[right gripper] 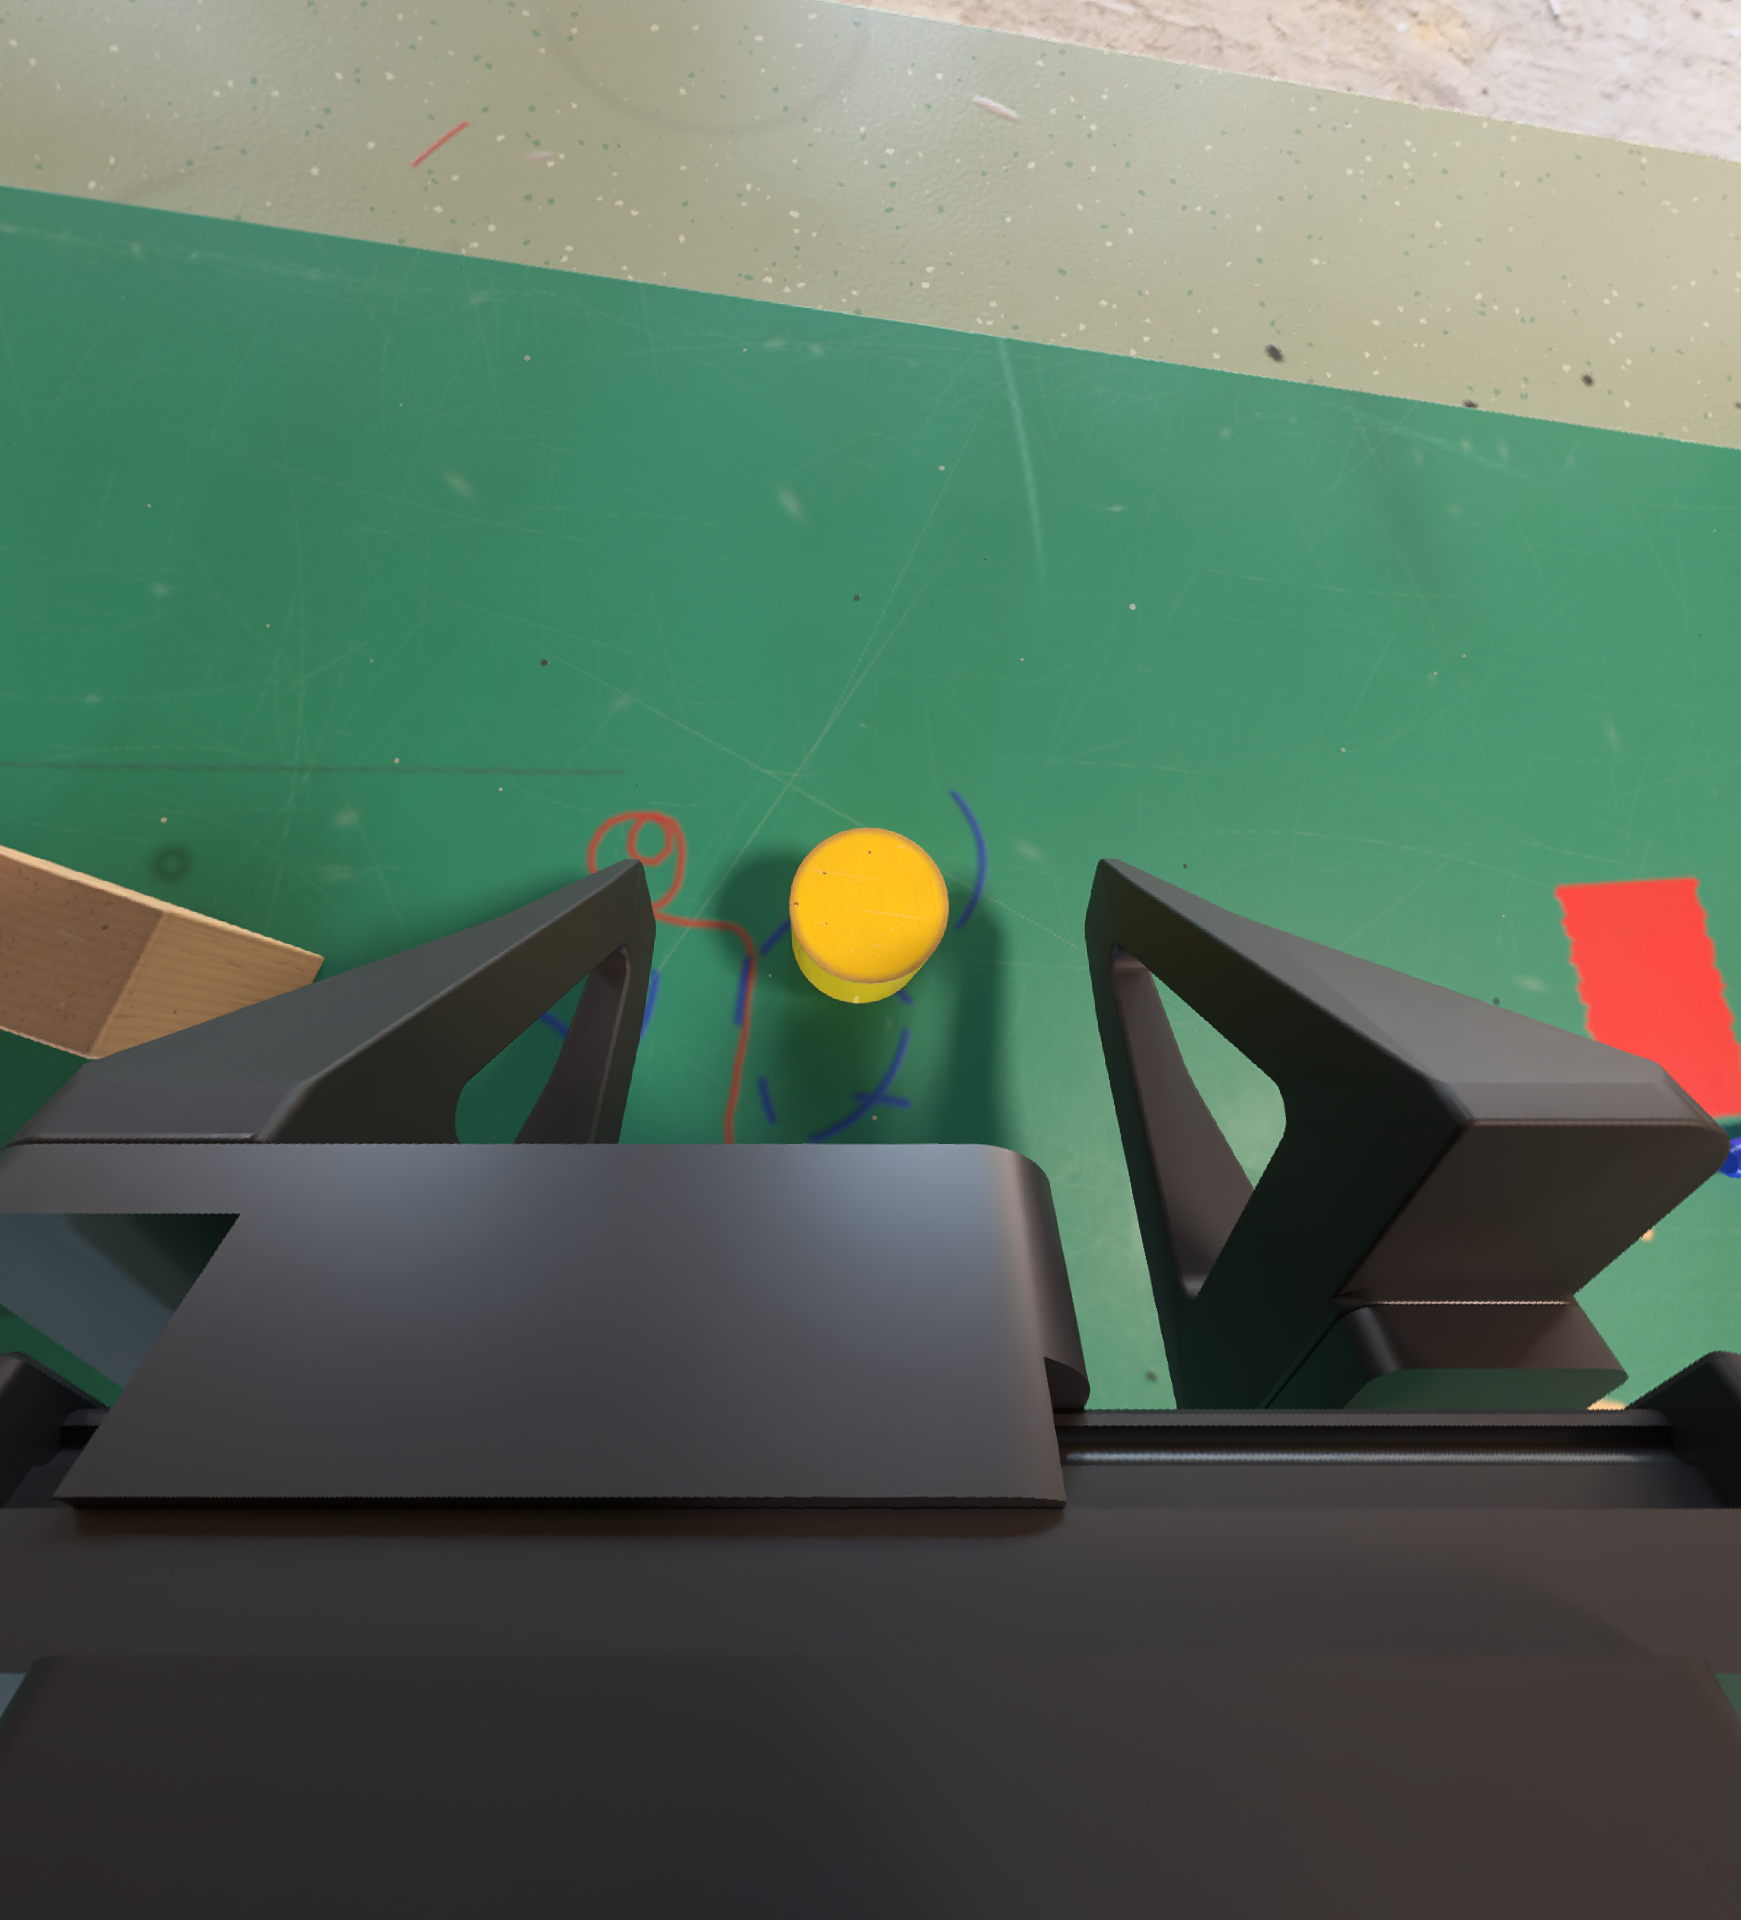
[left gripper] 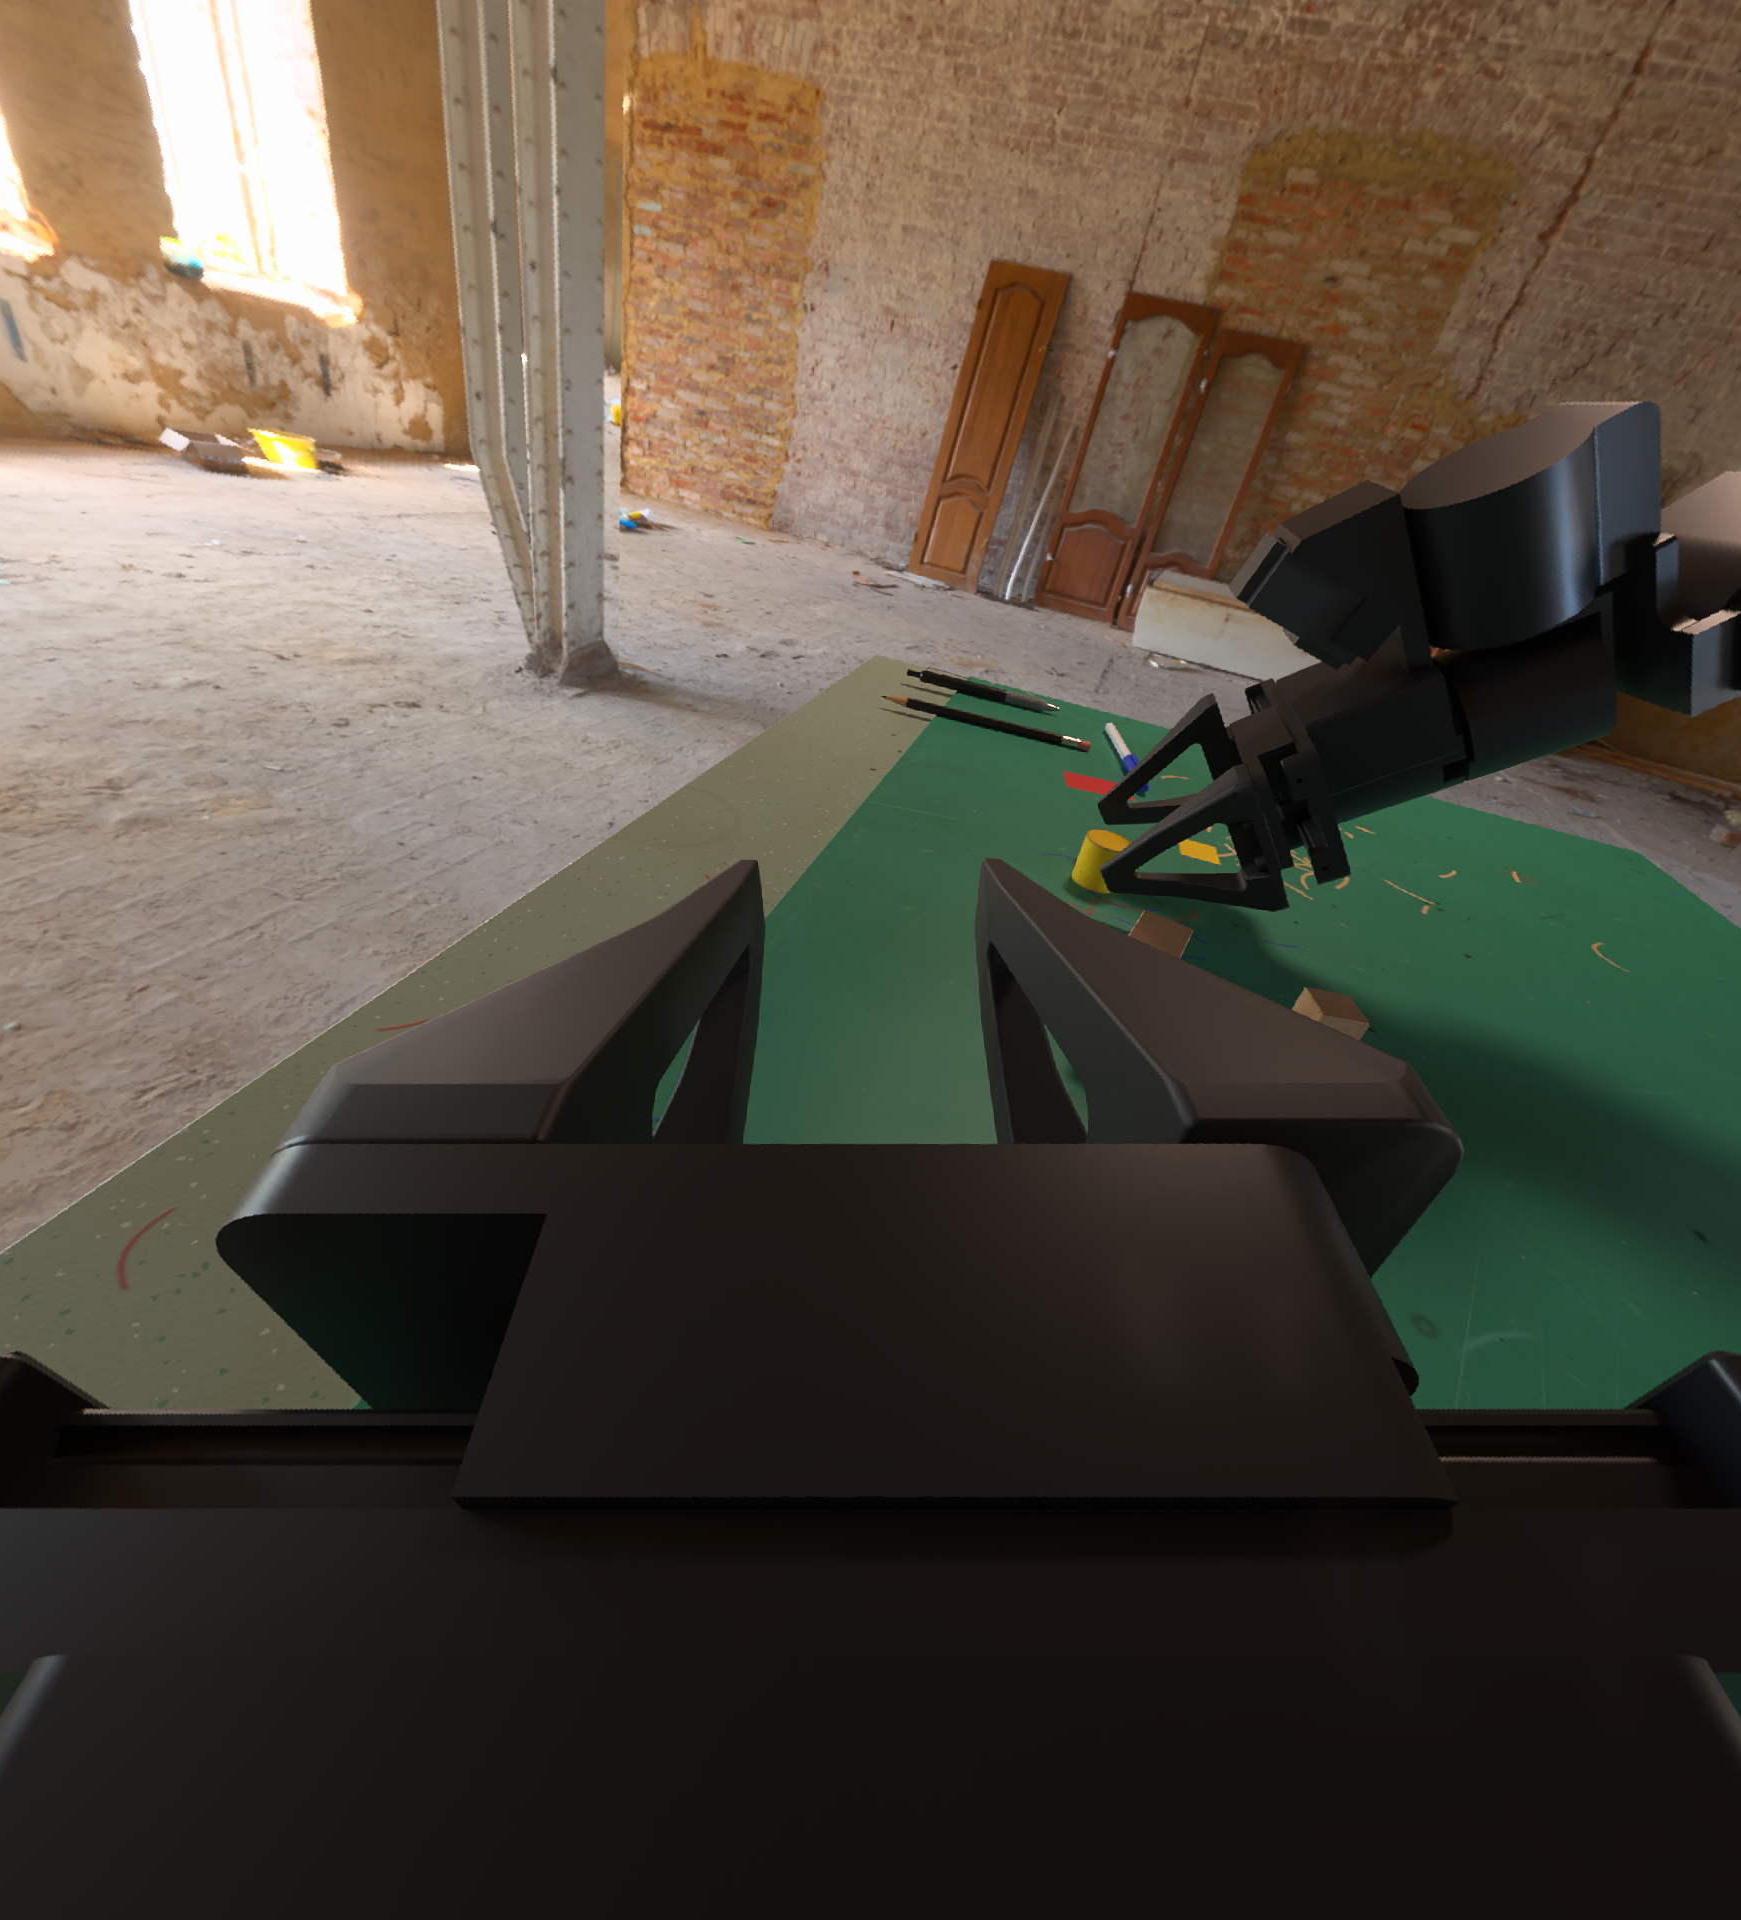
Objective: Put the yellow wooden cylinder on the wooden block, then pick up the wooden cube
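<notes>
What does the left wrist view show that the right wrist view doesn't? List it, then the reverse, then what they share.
Only the left wrist view: the left tool, open over bare mat; a second small wooden piece; pencils at the far edge; the room with leaning doors.

Only the right wrist view: red and blue scribbles around the cylinder, seen from above.

Both: the yellow cylinder, upright on the green mat, ungrasped; the open right tool above it; a wooden piece beside it; a red patch.

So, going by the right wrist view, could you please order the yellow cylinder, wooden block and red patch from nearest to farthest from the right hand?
1. Yellow cylinder: between the open fingers of the right hand.
2. Wooden block: left, beside one finger.
3. Red patch: far right.
</notes>
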You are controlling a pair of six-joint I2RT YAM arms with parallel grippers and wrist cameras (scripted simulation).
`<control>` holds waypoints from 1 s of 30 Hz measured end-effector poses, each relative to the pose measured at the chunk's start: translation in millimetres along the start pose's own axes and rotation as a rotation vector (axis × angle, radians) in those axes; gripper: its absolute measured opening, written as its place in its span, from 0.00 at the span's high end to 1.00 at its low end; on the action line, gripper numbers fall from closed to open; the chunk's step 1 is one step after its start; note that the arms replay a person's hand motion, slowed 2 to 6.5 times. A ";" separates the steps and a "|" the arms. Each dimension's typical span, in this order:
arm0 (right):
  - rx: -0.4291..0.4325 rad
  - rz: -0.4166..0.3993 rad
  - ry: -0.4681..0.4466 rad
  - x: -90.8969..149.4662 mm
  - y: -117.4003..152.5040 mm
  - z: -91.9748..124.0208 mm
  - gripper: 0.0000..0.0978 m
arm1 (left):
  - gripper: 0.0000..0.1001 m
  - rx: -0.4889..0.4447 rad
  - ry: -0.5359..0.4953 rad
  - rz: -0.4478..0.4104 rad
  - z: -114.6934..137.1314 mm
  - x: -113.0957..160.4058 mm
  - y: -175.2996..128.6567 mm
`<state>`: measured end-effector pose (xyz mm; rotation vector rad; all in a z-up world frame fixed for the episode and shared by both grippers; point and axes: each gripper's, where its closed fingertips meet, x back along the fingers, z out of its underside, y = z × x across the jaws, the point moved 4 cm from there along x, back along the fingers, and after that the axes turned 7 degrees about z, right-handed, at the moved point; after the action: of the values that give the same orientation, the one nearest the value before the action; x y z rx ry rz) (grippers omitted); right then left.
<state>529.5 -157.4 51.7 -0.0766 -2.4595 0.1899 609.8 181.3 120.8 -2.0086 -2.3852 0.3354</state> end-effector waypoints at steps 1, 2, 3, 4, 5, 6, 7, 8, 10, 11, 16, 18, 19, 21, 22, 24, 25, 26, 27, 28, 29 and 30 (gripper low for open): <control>-0.008 0.002 -0.001 -0.1 -0.3 0.0 0.28 | 0.65 -0.001 0.001 0.000 -0.1 0.0 0.0; -0.015 0.006 0.000 -0.1 -0.8 -0.1 0.28 | 0.65 -0.001 0.001 0.000 -0.3 0.0 0.0; -0.021 0.011 0.001 -0.2 -1.5 -0.1 0.28 | 0.65 -0.001 0.001 -0.001 -0.4 -0.1 0.0; -0.025 0.016 0.002 -0.3 -2.3 -0.3 0.28 | 0.65 -0.002 0.001 -0.001 -0.5 -0.1 0.0; -0.030 0.021 0.002 -0.4 -2.9 -0.8 0.28 | 0.65 -0.002 0.001 -0.001 -0.5 -0.1 0.0; -0.035 0.024 0.001 -0.4 -3.2 -1.5 0.28 | 0.65 -0.002 0.001 -0.001 -0.5 -0.1 0.0; -0.041 0.025 0.000 -0.4 -3.2 -2.3 0.28 | 0.65 -0.002 0.001 -0.001 -0.5 -0.1 0.0; -0.048 0.025 -0.001 -0.3 -2.8 -3.0 0.28 | 0.65 -0.001 0.001 -0.001 -0.5 -0.1 0.0; -0.065 0.020 -0.003 0.1 -1.1 -4.1 0.28 | 0.66 0.000 0.001 -0.001 -0.4 -0.1 0.0; -0.074 0.017 -0.003 0.2 0.1 -4.4 0.28 | 0.66 0.001 0.001 -0.001 -0.3 -0.1 0.1; -0.082 0.032 0.007 -1.3 5.5 -5.6 0.35 | 0.66 0.006 0.003 -0.002 0.5 0.0 0.6; -0.072 0.057 0.016 -2.4 5.9 -5.4 0.39 | 0.66 0.007 0.003 -0.002 0.7 0.0 0.7; -0.067 0.069 0.020 -2.9 6.0 -5.3 0.42 | 0.66 0.007 0.003 -0.002 0.7 0.0 0.7; -0.059 0.088 0.030 -3.8 6.1 -4.8 0.48 | 0.66 0.007 0.003 -0.002 0.6 0.0 0.7; -0.055 0.095 0.035 -4.2 6.2 -4.5 0.50 | 0.66 0.007 0.003 -0.002 0.6 0.0 0.7; -0.048 0.105 0.046 -5.3 6.1 -3.9 0.56 | 0.66 0.008 0.003 -0.002 0.6 0.0 0.7; -0.044 0.109 0.052 -5.9 6.1 -3.7 0.59 | 0.66 0.008 0.003 -0.003 0.7 0.0 0.8; -0.040 0.112 0.056 -6.5 6.1 -3.6 0.62 | 0.66 0.009 0.003 -0.003 0.8 0.0 0.8; -0.035 0.115 0.060 -7.1 6.2 -3.5 0.66 | 0.66 0.010 0.003 -0.003 0.8 0.0 0.8; -0.030 0.116 0.063 -7.7 6.4 -3.6 0.71 | 0.66 0.010 0.003 -0.003 0.9 0.0 0.9; -0.024 0.117 0.064 -8.1 6.5 -3.9 0.73 | 0.66 0.010 0.003 -0.003 0.9 0.0 0.9; -0.018 0.117 0.064 -8.5 6.8 -4.2 0.73 | 0.66 0.010 0.003 -0.003 0.8 0.0 0.9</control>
<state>538.8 -151.1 48.7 -0.2316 -2.3950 0.2124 610.6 181.3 119.9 -1.9997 -2.3791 0.3431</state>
